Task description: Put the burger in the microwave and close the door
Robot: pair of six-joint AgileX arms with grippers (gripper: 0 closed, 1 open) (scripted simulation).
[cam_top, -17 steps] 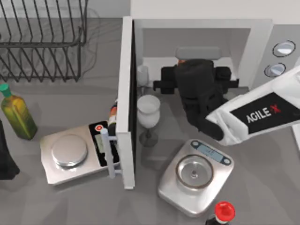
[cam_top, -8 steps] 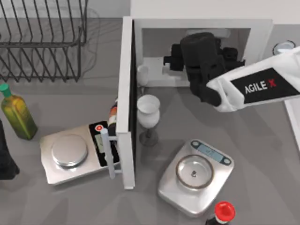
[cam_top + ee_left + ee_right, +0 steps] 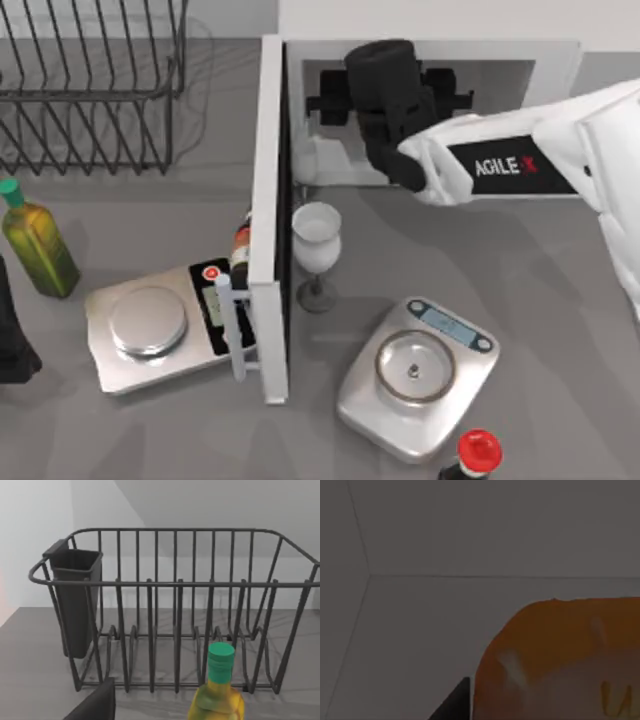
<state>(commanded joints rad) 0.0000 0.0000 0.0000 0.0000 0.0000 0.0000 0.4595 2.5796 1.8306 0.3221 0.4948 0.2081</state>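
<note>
Burger (image 3: 560,655) close against right gripper (image 3: 385,85) — inside microwave (image 3: 430,25) (door ajar).

grey table (image 3: 560,300): scales (image 3: 417,375), glass (image 3: 316,240), maybe more

burger (image 3: 560,655) inside microwave (image 3: 540,60), door (image 3: 268,200) left

This was a rendered kitchen counter scene. A grey worktop (image 3: 560,300) carried a white microwave (image 3: 560,60) with its door (image 3: 268,200) swung open, a wire dish rack (image 3: 90,90), a green-capped oil bottle (image 3: 35,240), a wine glass (image 3: 316,240), a red-capped bottle (image 3: 476,452) and two steel kitchen scales (image 3: 150,330) (image 3: 415,375).
</note>
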